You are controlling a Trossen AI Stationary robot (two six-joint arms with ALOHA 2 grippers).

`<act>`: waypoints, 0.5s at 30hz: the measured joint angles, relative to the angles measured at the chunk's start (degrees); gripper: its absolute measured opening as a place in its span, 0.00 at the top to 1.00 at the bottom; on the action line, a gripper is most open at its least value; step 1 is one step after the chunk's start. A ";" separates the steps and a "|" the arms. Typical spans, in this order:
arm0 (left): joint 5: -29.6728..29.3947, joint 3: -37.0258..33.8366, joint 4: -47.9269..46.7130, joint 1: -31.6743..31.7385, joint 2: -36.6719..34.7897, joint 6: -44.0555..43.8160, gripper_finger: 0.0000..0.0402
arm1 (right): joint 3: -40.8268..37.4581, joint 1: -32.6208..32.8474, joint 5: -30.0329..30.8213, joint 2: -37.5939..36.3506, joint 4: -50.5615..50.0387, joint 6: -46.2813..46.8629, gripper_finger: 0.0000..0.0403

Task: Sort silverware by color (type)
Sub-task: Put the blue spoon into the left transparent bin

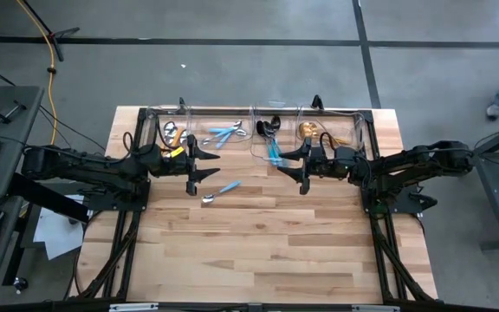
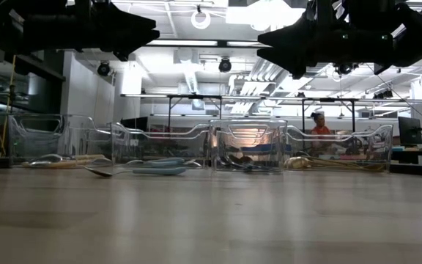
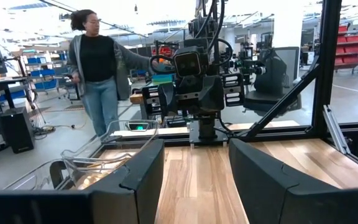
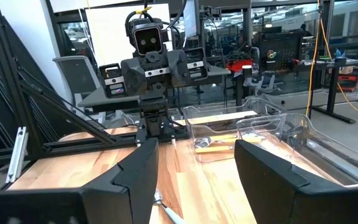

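Note:
One spoon (image 1: 219, 191) with a silver head and a light-blue handle lies flat on the wooden table (image 1: 258, 251), in front of the bins; it also shows in the low view as the spoon (image 2: 134, 171). The other silverware lies in four clear bins (image 1: 258, 130) along the far edge: orange-handled pieces (image 1: 173, 134), light-blue ones (image 1: 225, 133), black ones with blue handles (image 1: 271, 139), gold ones (image 1: 314, 132). My left gripper (image 1: 199, 167) and my right gripper (image 1: 297, 167) hover above the table, level, facing each other, both open and with nothing between their fingers. The spoon lies between them, nearer the left one.
Bare wood fills the near half of the table. The bins' clear walls (image 2: 247, 143) stand upright along the far edge. Black frame struts (image 1: 119, 251) run down both table sides. A person (image 3: 98, 68) stands in the room beyond the table.

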 joint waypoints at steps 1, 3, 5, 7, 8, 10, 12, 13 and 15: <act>0.00 0.00 -0.02 0.00 0.00 0.00 0.57 | 0.00 0.00 0.01 0.00 0.00 0.00 0.51; 0.00 0.00 0.00 0.00 0.00 -0.04 0.57 | 0.00 0.00 0.02 0.00 0.00 0.00 0.51; 0.00 0.00 -0.01 -0.03 0.00 -1.04 0.57 | 0.00 0.00 0.02 -0.01 0.00 0.00 0.51; 0.01 0.02 -0.01 -0.14 0.00 -2.05 0.57 | 0.00 0.00 0.02 0.00 0.00 0.00 0.51; 0.00 0.02 -0.02 -0.30 0.00 -2.10 0.57 | 0.00 0.00 0.02 0.00 0.00 0.00 0.51; -0.08 0.07 -0.19 -1.04 0.07 -2.08 0.57 | 0.00 0.00 0.02 0.00 0.07 0.00 0.51; -1.44 1.20 -2.62 -2.07 0.50 -2.05 0.57 | 0.00 0.00 0.02 0.00 0.40 0.00 0.51; -2.81 2.49 -5.52 -2.69 0.71 -1.94 0.57 | 0.00 0.00 0.02 0.00 0.52 0.00 0.51; -5.94 6.00 -13.95 -4.07 1.45 -1.59 0.57 | 0.00 0.00 0.02 0.00 0.51 0.00 0.51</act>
